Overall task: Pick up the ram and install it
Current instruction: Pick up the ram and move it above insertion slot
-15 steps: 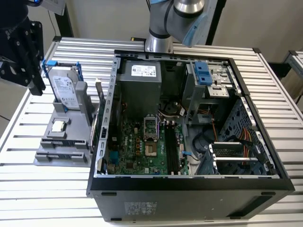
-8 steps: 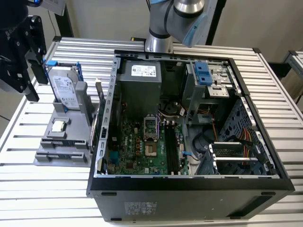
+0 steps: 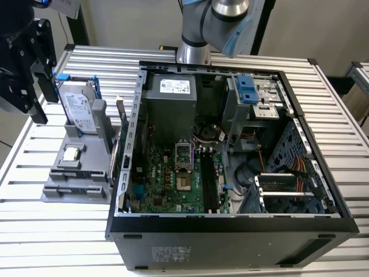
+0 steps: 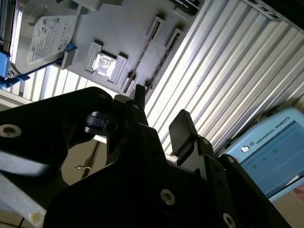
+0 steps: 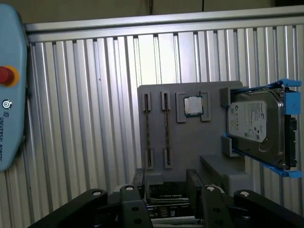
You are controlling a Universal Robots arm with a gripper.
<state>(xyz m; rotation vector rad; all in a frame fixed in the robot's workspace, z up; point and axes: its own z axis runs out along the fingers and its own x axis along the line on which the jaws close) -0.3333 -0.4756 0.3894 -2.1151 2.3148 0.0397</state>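
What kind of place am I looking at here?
Probably a robotics lab or test cell for computer assembly: a robot arm is mounted by an open computer case on a ribbed metal table, beside a grey fixture holding a hard drive.

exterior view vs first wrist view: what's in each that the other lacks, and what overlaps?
Exterior view: the open computer case with its green motherboard and power supply, plus the arm's base. First wrist view: a pale-blue pendant with a red button. Both: the slatted table, the grey fixture, the hard drive in its blue bracket, a square chip seated on the fixture, and the gripper, fingers apart with nothing between them.
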